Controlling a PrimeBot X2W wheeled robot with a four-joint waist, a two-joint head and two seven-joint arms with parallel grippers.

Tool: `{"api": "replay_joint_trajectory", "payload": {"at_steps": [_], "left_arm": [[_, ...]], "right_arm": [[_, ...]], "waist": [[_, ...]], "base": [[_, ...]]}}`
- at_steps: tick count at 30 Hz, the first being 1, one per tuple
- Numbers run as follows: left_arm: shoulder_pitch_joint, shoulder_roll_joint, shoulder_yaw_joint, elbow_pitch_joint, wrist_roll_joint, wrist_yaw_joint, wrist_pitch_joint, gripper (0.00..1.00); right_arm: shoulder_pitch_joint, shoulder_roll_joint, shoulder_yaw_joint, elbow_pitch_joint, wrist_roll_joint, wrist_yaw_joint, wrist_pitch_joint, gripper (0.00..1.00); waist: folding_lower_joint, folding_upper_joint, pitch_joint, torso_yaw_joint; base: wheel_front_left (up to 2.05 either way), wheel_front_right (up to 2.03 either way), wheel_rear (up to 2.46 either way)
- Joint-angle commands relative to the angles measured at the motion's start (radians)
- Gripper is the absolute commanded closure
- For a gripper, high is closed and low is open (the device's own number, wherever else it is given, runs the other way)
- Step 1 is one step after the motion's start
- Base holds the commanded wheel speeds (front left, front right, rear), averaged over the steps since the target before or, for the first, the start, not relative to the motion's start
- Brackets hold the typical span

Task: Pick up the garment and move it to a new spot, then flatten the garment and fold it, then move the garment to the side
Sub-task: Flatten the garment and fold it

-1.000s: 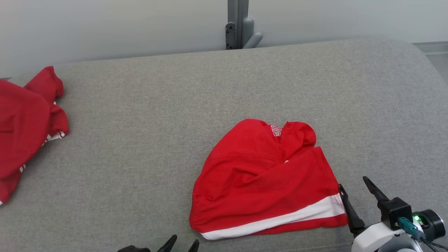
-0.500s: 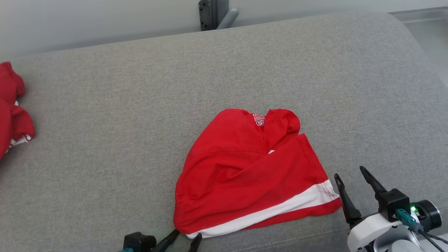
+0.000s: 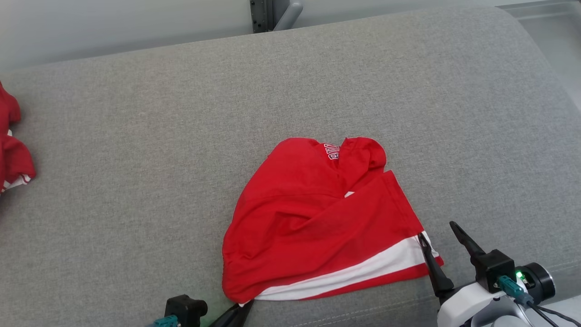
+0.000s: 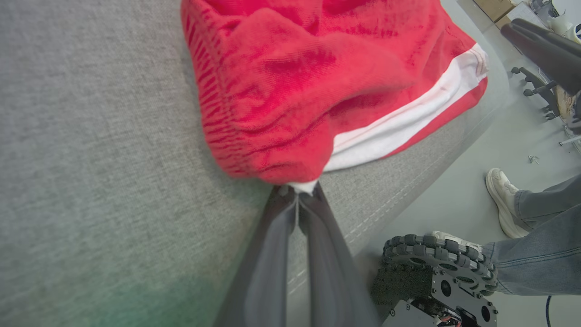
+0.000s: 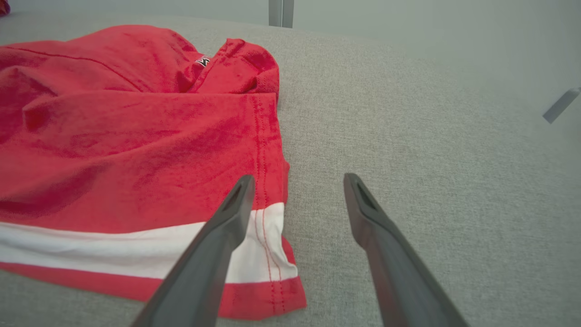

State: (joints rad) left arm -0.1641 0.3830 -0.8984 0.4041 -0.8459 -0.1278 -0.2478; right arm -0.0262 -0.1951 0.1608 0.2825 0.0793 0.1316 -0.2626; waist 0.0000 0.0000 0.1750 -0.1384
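Garment (image 3: pixel 317 218): lies crumpled, red with a white band, on the grey sofa (image 3: pixel 136 136) near its front edge. Left gripper (image 4: pixel 297 190): pinches the near-left hem corner, fingers pressed together on the cloth. Right gripper (image 3: pixel 435 229): stands spread at the striped right corner, one finger over the fabric, the other over bare cushion.

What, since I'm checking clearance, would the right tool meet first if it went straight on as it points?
Likely the grey cushion beside the red garment, though one finger of the open right tool hangs over the garment's corner and might catch it first; depth unclear.
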Motion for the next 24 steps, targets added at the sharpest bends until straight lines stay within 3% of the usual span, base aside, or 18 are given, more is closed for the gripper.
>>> {"api": "replay_joint_trajectory", "payload": {"at_steps": [1, 12, 20, 21, 24], "left_arm": [[-0.021, 0.008, -0.001, 0.003, -0.006, -0.005, -0.006, 1.00], [-0.039, 0.015, -0.015, 0.009, -0.014, -0.005, -0.018, 1.00], [-0.043, 0.015, 0.000, 0.013, -0.004, -0.005, -0.018, 0.98], [-0.041, 0.015, 0.003, 0.012, -0.001, -0.005, -0.018, 0.97], [-0.031, 0.013, 0.013, 0.010, 0.006, -0.005, -0.019, 0.97]], "right_arm": [[-0.008, -0.004, 0.007, 0.008, 0.010, -0.002, -0.003, 0.00], [-0.042, -0.015, 0.092, 0.132, 0.072, -0.002, 0.003, 0.00], [-0.056, -0.019, 0.108, 0.154, 0.082, -0.002, -0.001, 0.00], [-0.055, -0.017, 0.110, 0.155, 0.081, -0.002, -0.001, 0.07], [-0.049, -0.011, 0.116, 0.156, 0.077, -0.002, -0.003, 0.16]], "waist": [[0.0000, 0.0000, 0.000, 0.002], [0.0000, 0.0000, 0.007, 0.018], [0.0000, 0.0000, 0.012, 0.020], [0.0000, 0.0000, 0.013, 0.020], [0.0000, 0.0000, 0.014, 0.018]], "base": [[0.00, 0.00, 0.00], [0.00, 0.00, 0.00], [0.00, 0.00, 0.00], [0.00, 0.00, 0.00], [0.00, 0.00, 0.00]]}}
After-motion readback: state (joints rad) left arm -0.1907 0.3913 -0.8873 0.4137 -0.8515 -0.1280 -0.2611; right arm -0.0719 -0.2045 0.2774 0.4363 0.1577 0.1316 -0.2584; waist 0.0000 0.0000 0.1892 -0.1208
